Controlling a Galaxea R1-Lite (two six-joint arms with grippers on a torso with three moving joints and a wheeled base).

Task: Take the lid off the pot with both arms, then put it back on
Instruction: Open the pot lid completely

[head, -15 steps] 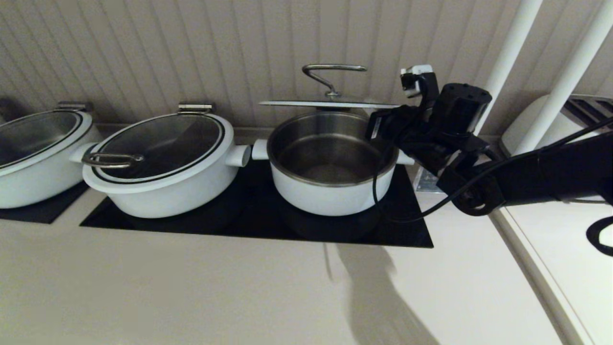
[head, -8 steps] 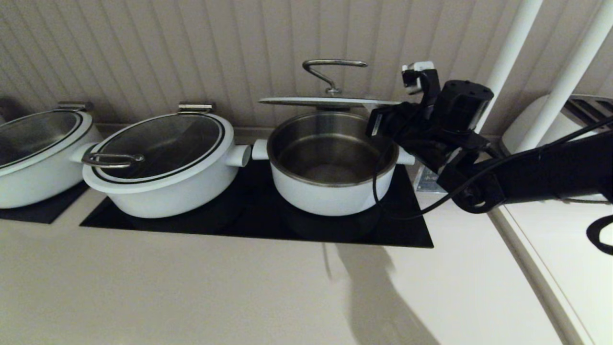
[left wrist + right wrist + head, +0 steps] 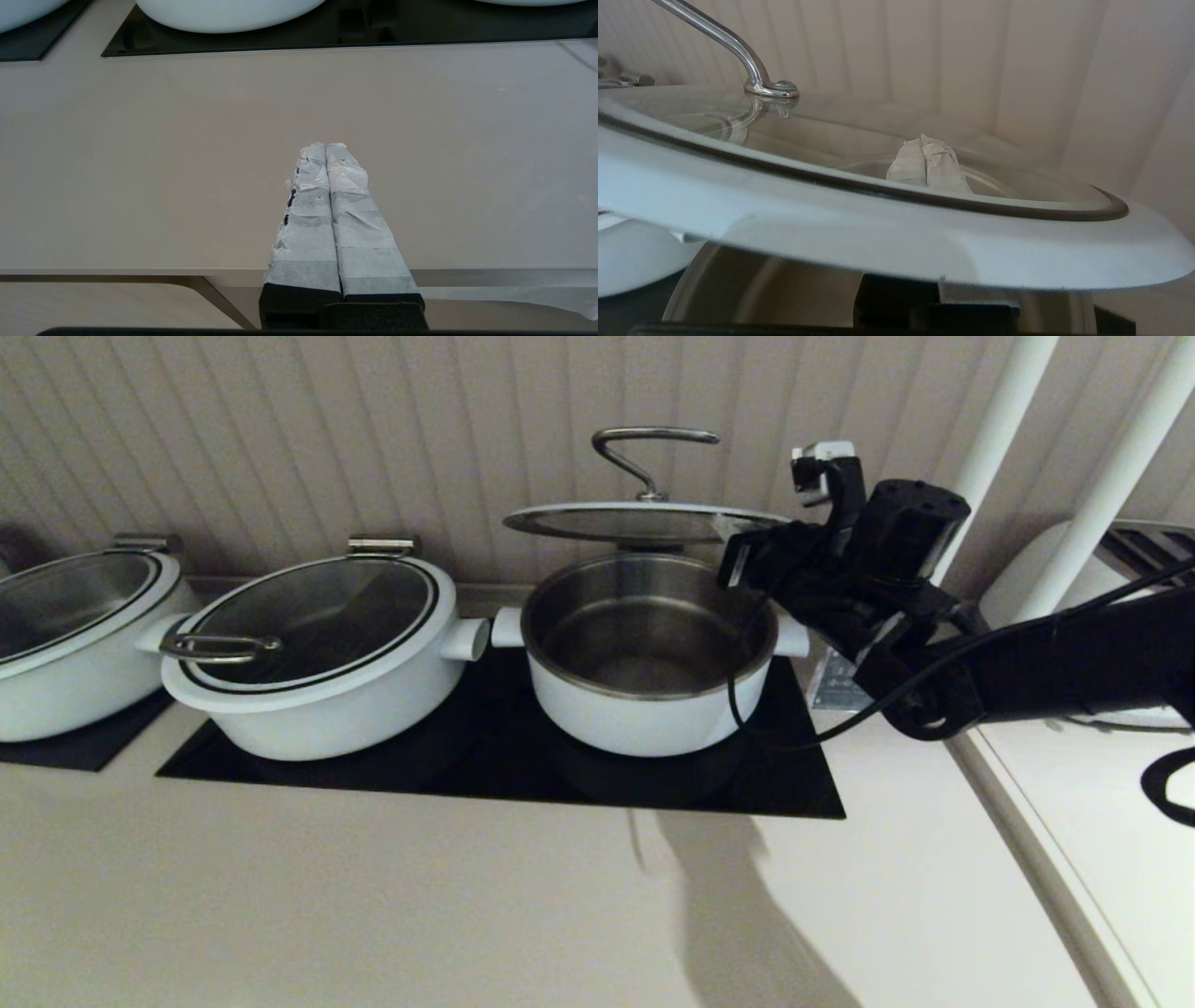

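rising higher, lid (image 3: pixel 644 523) over pot (image 3: pixel 644 653)

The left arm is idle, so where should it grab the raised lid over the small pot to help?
Probably the steel handle on the lid: its bar stands clear above the glass, leaving room for fingers. Come from the left, since the right gripper is under the right edge.

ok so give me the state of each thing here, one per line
lid: tilted up on its hinge, front edge raised
pot: uncovered, empty
right gripper: under the lid's rim, fingers together
left gripper: shut, holding nothing, over the counter
middle pot: lid on
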